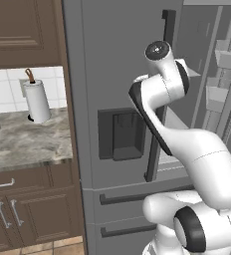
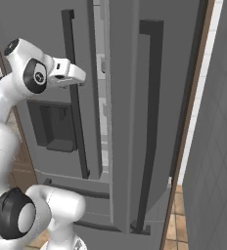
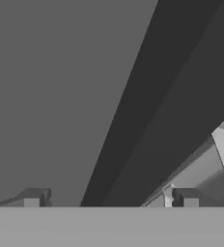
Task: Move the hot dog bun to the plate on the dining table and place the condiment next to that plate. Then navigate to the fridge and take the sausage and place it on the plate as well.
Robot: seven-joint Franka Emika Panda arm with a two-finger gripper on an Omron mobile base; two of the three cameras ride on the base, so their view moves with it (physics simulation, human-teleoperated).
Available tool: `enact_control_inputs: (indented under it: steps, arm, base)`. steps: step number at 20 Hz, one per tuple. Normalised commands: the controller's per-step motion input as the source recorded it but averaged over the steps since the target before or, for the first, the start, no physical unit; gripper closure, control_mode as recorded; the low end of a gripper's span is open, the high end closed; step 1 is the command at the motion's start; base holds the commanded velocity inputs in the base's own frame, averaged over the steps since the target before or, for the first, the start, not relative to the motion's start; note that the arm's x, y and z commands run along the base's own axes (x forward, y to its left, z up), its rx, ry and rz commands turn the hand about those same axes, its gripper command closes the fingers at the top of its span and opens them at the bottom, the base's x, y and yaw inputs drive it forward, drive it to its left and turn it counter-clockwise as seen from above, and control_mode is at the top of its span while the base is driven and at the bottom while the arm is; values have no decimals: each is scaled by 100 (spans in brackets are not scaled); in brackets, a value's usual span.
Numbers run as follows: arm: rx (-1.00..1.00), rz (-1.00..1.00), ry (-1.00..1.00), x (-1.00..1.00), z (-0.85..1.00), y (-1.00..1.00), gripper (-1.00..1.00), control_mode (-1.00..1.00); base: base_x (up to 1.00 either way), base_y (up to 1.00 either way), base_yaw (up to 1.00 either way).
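Pincer [image 3: 110, 198] gapes wide at fridge [image 1: 117, 74] door — handle [image 3: 147, 111] cropped.

A white paper towel roll [image 1: 38, 101] is stood upright on a marble wall counter [image 1: 28, 142]; brown cabinets [image 1: 23, 32] are mounted above, brown drawers with chrome handles [image 1: 4, 215] below, white tiles [image 1: 5, 89] behind

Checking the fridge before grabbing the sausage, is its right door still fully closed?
No, the fridge's right door stands ajar, with inner shelves visible.
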Motion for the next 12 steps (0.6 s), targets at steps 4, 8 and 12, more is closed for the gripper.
enact_control_inputs:
  steps: [4,8,12]
  arm:
    - [11,9,0,60,-27,-1,-100,-100]
    - [9,11,-1,42,-37,0,-100,-100]
    - [4,10,-13,37,-76,0,-100,-100]
  base:
    - [0,0,0]
    - [0,0,0]
    - [0,0,0]
